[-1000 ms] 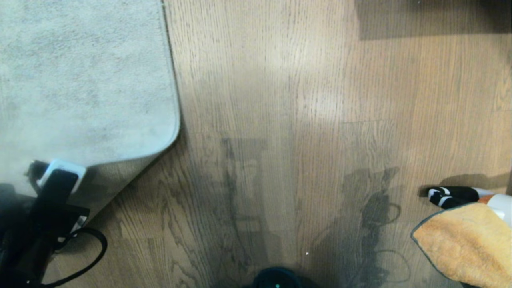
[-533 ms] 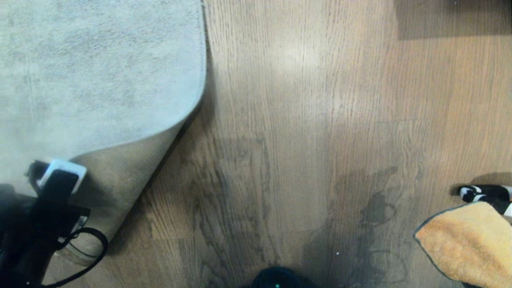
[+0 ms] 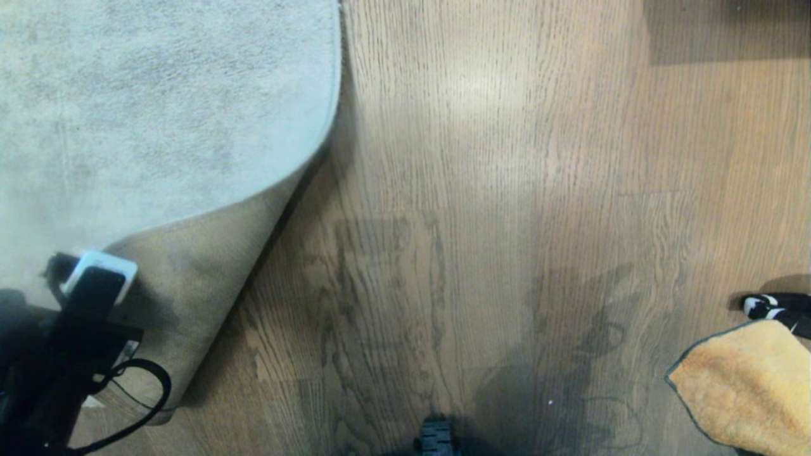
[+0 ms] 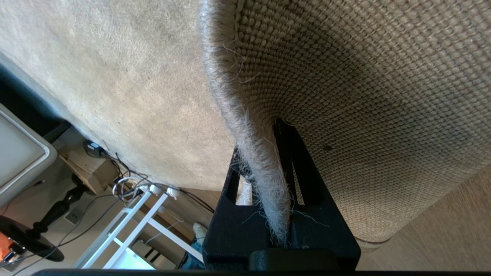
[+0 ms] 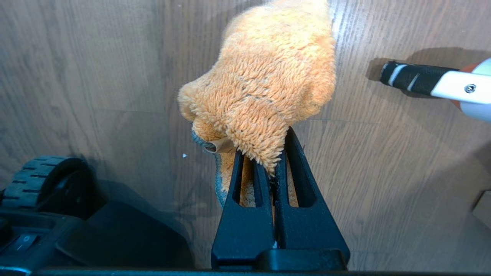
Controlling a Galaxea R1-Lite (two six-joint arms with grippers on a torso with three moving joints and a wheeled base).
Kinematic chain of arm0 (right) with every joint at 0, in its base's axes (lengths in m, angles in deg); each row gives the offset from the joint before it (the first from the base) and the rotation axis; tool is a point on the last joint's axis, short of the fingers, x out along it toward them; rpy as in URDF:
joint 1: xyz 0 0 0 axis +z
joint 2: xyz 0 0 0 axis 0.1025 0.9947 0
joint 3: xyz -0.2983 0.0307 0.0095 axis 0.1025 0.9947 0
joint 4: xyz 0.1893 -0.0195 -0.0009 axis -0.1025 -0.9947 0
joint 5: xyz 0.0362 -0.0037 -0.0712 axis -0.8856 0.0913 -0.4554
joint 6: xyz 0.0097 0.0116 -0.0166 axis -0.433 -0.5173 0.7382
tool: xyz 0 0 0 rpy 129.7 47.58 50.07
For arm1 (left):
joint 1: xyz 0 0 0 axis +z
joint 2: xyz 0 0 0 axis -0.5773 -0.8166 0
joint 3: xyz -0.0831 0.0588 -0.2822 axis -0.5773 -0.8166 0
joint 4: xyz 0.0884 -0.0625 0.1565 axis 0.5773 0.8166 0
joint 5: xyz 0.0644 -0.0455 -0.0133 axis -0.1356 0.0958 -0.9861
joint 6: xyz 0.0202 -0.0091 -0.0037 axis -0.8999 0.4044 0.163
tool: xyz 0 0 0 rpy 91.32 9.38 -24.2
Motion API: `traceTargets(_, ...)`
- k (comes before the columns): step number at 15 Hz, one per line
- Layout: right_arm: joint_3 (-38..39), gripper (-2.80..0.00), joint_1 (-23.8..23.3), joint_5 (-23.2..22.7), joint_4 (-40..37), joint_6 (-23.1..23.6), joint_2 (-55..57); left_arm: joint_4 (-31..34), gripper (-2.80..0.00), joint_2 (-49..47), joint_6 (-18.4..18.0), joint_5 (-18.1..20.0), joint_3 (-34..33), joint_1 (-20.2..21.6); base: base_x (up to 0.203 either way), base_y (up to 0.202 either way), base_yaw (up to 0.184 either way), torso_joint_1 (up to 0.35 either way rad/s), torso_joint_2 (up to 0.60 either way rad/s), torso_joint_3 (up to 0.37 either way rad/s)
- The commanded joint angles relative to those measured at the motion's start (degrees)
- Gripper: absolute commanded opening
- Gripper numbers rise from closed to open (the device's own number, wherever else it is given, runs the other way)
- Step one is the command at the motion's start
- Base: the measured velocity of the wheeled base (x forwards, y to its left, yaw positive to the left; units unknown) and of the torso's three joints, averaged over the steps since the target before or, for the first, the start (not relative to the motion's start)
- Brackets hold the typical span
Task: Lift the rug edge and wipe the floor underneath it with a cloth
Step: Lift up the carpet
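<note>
My left gripper (image 3: 95, 278) is shut on the rug edge (image 4: 245, 115) at the lower left of the head view. It holds the corner up and folded over, so the woven tan backing (image 3: 190, 285) faces up. In the left wrist view the frayed edge runs between the black fingers (image 4: 299, 168). The pale grey-beige rug (image 3: 158, 107) fills the upper left. Brown plank floor (image 3: 475, 190) lies bare beside it. At the lower right hangs the orange fluffy cloth (image 3: 741, 386), with my right gripper (image 5: 264, 147) shut on a fold of the cloth (image 5: 268, 76) well above the floor.
A black-and-white striped handle (image 3: 776, 307) on a white body lies on the floor just beyond the cloth. My base's black wheel (image 5: 42, 180) is close beside the right gripper. A dark patch (image 3: 728, 31) covers the far right. White frame legs and cables (image 4: 145, 214) stand past the rug.
The whole floor scene has shifted to the right in the head view while both grippers moved sideways. The rug corner is folded back further, and more tan backing shows.
</note>
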Motion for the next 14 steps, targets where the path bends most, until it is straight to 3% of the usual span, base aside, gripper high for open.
traceTargets(1, 0.0, -2.80, 0.0, 0.0, -0.1, 0.1, 0.1, -0.6, -2.80, -0.2, -0.3, -0.7, 0.5, 0.0, 0.000, 0.000, 0.000, 0.000, 0.00, 0.000)
traceTargets(9, 0.0, -2.80, 0.0, 0.0, 0.0, 0.1, 0.1, 2.5, -2.80, 2.9, -1.6, -3.1, 7.2, 1.9, 0.000, 0.000, 0.000, 0.000, 0.00, 0.000)
traceTargets(14, 0.0, -2.80, 0.0, 0.0, 0.0, 0.1, 0.1, 22.1, -2.80, 8.3, -1.1, -1.4, 18.9, 2.3, 0.000, 0.000, 0.000, 0.000, 0.00, 0.000)
